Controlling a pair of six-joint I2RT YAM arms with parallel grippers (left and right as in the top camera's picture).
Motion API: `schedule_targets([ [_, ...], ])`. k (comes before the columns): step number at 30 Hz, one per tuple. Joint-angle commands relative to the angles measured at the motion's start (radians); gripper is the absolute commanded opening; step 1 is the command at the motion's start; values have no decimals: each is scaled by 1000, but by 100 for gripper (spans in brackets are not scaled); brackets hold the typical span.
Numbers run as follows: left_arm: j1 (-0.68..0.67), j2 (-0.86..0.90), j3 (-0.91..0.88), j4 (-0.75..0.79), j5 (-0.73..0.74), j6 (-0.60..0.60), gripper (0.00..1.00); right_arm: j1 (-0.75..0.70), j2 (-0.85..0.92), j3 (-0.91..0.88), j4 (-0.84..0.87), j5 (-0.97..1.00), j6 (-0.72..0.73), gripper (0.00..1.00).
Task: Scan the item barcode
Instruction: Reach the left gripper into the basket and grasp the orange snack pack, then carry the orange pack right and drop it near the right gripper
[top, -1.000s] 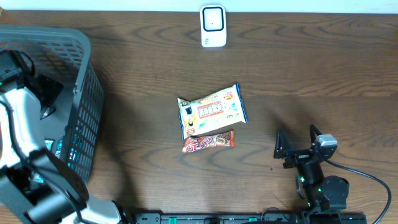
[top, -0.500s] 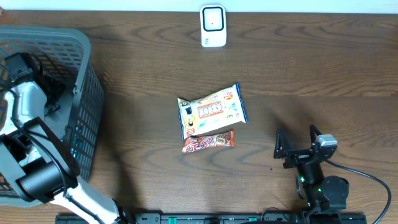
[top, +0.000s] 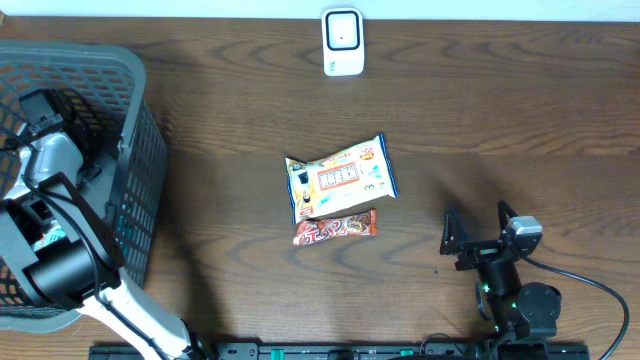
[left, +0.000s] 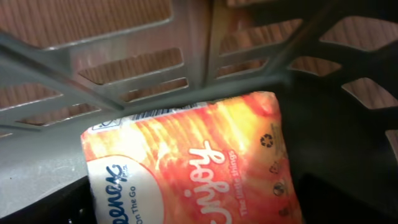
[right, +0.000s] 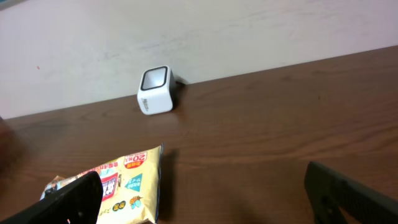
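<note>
The left jaws (top: 88, 152) reach down inside the grey basket (top: 140, 120) at the left end of the bench (top: 500, 120); they stand released and wide apart, though their own fingers show only dimly at the lower edges of the left wrist view, so I cannot tell whether they touch anything; right below and in front of them lies an orange tissue pack (left: 193, 168) on the dark basket floor, printed face up, its far edge close against the slatted basket wall; the brown bench shows through the slats beyond it. The right jaws (top: 478, 228) are held up over the near right of the bench, released, both fingers spread with only bare wood between them; ahead of them and to their left a snack bag (top: 340, 178) lies flat, one corner of it close beside their left finger in the right wrist view; a chocolate bar (top: 336, 228) lies just against the edge of the bag that faces the jaws; far ahead of the right jaws, past the bag, a small white scanner (top: 342, 42) stands upright at the far edge of the bench, well apart from everything else.
</note>
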Motion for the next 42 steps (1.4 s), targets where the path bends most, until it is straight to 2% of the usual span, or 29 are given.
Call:
schedule_targets([
  [1,5,59,-15,-10,7,-6,80,11,-4,-2,-4,4,5,99],
  [4,5,49,-15,-6,7,36,46,11,-4,-2,-4,4,5,99],
  [6,5,34,-14,-7,7,52,35,11,-4,-2,-4,4,5,99],
  [12,5,-70,-14,-49,7,58,34,11,-4,-2,-4,4,4,99],
  [19,2,-340,-14,-148,30,35,34,11,-4,-2,-4,4,4,99],
  [27,-42,-744,-14,-206,359,-87,35,11,-4,-2,-4,4,5,99],
  [29,-105,-829,-14,-206,416,-90,35,11,-4,-2,-4,4,4,99],
  [34,-360,-965,-14,-219,418,-53,35,11,-4,-2,-4,4,5,99],
  [38,-583,-962,-14,-230,375,-20,34,11,-4,-2,-4,4,5,99],
  [42,-804,-874,-14,-227,314,-13,35,11,-4,-2,-4,4,5,99],
])
